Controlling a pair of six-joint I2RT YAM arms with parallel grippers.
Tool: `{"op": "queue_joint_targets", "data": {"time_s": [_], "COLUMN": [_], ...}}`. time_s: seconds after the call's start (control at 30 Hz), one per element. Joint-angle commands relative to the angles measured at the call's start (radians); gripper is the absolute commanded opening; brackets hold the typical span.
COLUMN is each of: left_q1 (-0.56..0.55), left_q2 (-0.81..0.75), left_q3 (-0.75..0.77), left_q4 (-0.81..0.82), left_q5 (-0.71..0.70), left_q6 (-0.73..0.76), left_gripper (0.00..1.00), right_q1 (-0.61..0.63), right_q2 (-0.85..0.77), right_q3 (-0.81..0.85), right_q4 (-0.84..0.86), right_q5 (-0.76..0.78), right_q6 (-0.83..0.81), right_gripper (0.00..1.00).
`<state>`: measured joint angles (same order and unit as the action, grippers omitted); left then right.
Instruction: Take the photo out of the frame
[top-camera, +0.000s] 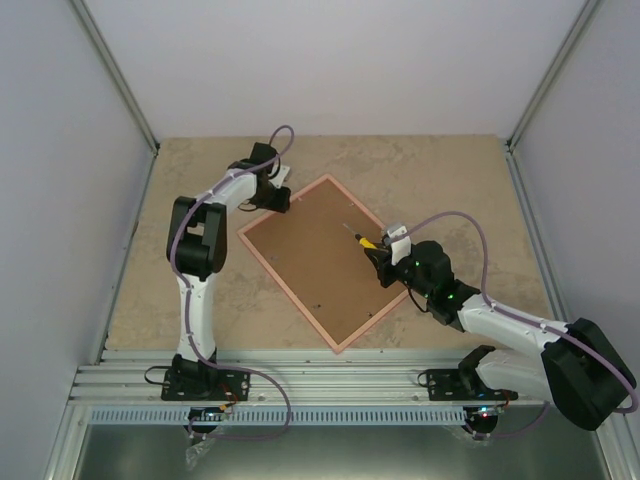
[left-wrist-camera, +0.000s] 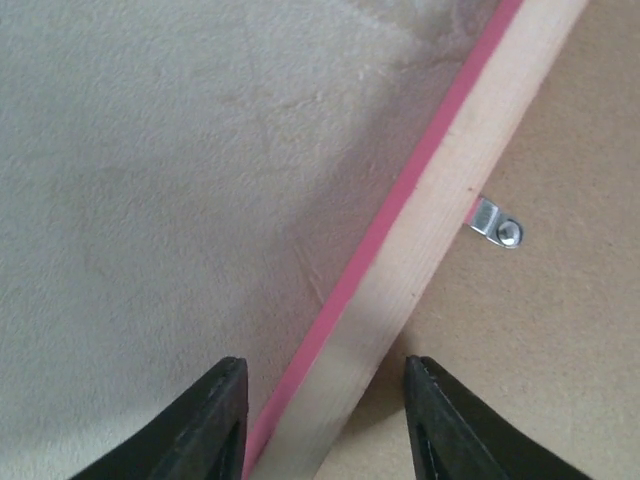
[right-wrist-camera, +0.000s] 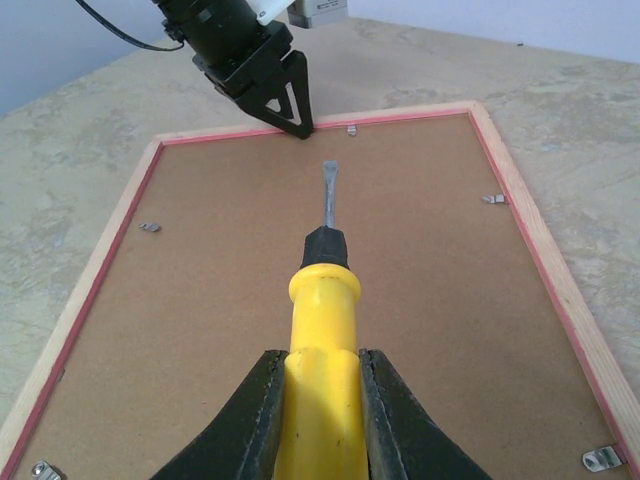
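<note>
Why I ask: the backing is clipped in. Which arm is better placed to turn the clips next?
Probably right: the right gripper holds the screwdriver, tip over the backing near a clip. The left gripper straddles the frame's rail, empty.

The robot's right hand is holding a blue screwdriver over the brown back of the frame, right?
No, the screwdriver is yellow, not blue; the right wrist view shows it. The right gripper does hold it over the brown back of the frame.
</note>
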<state>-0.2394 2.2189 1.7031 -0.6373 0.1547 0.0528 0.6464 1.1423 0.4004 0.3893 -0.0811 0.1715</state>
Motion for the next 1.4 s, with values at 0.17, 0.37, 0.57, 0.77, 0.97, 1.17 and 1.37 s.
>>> {"op": "queue_joint_targets", "data": {"time_s": [0.17,0.37,0.57,0.77,0.97,1.17,1.37], "left_q1": [0.002,0.002,0.002,0.001,-0.013,-0.074,-0.137], "left_q2": [-0.027,-0.079,-0.139,-0.252,-0.363,-0.462,-0.551], "left_q3": [-0.033,-0.115,-0.224,-0.398,-0.562,-0.683,-0.79], "left_q4": [-0.041,-0.005,0.018,0.085,0.188,0.247,0.339], "left_q5": [-0.021,-0.016,-0.032,-0.005,0.041,-0.003,-0.01], "left_q6": [-0.042,-0.147,-0.263,-0.364,-0.459,-0.508,-0.594], "left_gripper": [0.32,0.25,0.22,0.22,0.21,0.22,0.23], "right_q1": [-0.004,-0.002,-0.001,0.001,0.003,0.011,0.023], "right_q2": [-0.006,-0.022,-0.032,-0.024,0.02,0.084,0.154], "right_q3": [0.002,0.002,0.004,0.013,0.043,0.123,0.228], "right_q4": [0.033,0.027,0.02,0.017,-0.004,-0.089,-0.211], "right_q5": [0.015,0.014,0.004,-0.011,-0.052,-0.098,-0.143], "right_q6": [-0.017,-0.018,-0.018,-0.011,0.004,0.045,0.051], "right_gripper": [0.0,0.0,0.01,0.01,0.0,0.0,0.01]}}
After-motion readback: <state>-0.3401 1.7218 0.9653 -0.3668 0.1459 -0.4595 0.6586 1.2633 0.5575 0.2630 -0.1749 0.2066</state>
